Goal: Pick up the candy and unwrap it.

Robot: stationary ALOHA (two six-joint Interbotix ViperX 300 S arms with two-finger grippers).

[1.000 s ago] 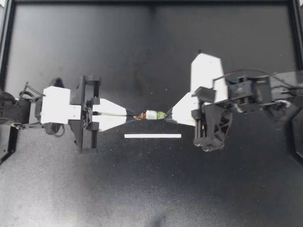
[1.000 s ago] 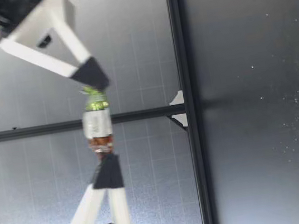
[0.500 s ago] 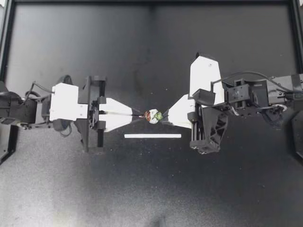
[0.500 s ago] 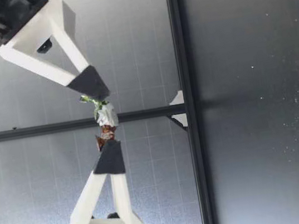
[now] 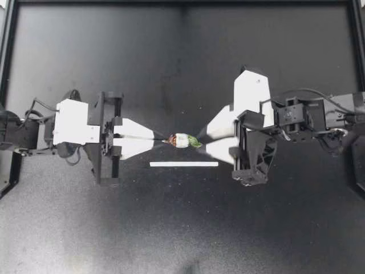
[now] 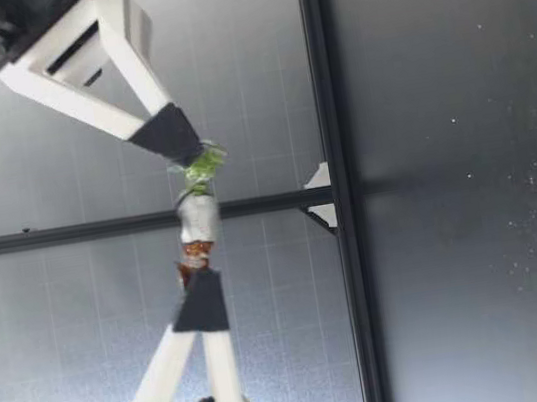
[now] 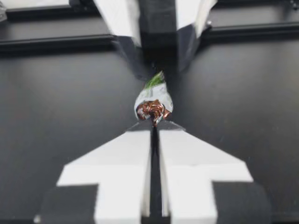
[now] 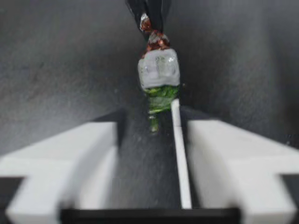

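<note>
Two claws meet over the middle of the table (image 5: 182, 57), both lifted off it. My left gripper (image 5: 161, 139) is clenched on the brown twisted end of the candy (image 5: 181, 140) and holds it level in the air, probably as an anchor so the other twist can be pulled. My right gripper (image 5: 204, 141) is released, with a finger on either side of the green twist. A white strip (image 5: 183, 164) lies flat nearby. Table edges are well apart, so both arms have room to draw outward.
</note>
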